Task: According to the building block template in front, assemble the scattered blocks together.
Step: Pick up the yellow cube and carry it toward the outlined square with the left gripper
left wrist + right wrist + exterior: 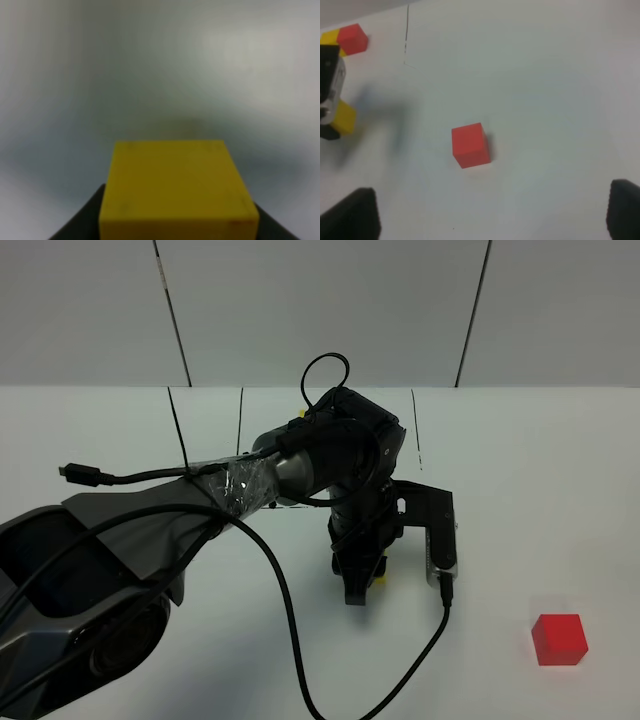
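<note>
My left gripper (366,583) reaches across to the middle of the table and is shut on the yellow cube (380,575). In the left wrist view the yellow cube (177,187) fills the space between the dark fingers (82,222). The red cube (558,639) lies alone at the front right. My right gripper (490,217) is open and empty, held off to the side and tilted toward the red cube (469,145). The right wrist view also shows the held yellow cube (342,119) and the building block template (347,39), a yellow and red pair. The left arm hides the template in the high view.
Thin black lines (415,430) cross the white table toward the back. The left arm's black cable (290,630) loops over the table's front. A grey panelled wall (320,310) stands behind.
</note>
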Available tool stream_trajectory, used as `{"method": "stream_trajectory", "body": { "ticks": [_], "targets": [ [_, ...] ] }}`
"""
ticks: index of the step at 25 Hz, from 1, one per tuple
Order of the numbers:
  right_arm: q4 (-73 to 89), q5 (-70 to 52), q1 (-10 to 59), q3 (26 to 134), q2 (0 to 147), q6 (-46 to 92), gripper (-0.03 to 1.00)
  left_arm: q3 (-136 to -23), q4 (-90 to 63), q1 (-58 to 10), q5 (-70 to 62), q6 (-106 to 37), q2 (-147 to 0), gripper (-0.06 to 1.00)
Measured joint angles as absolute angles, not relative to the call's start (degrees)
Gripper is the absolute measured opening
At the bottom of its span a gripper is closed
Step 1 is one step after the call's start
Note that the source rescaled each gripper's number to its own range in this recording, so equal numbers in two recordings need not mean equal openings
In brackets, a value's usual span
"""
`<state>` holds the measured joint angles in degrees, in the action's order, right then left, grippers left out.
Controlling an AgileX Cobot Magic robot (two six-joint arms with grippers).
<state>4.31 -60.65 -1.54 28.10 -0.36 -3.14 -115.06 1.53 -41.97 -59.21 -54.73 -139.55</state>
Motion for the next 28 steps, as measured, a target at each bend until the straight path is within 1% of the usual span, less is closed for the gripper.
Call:
{"method": "stream_trajectory", "body": {
  "ticks": [6, 28],
  "targets": [
    [4.31, -60.65, -1.54, 28.1, -0.36, -3.14, 0.8, -115.06, -1.51, -42.19, -58.49, -53.75, -139.98, 0.0],
    [4.31, -60.65, -1.54, 28.1, -0.36, -3.14, 0.8, -115.23, -1.63, -42.19, -58.46, -52.31, -141.79, 0.0]
  ]
}}
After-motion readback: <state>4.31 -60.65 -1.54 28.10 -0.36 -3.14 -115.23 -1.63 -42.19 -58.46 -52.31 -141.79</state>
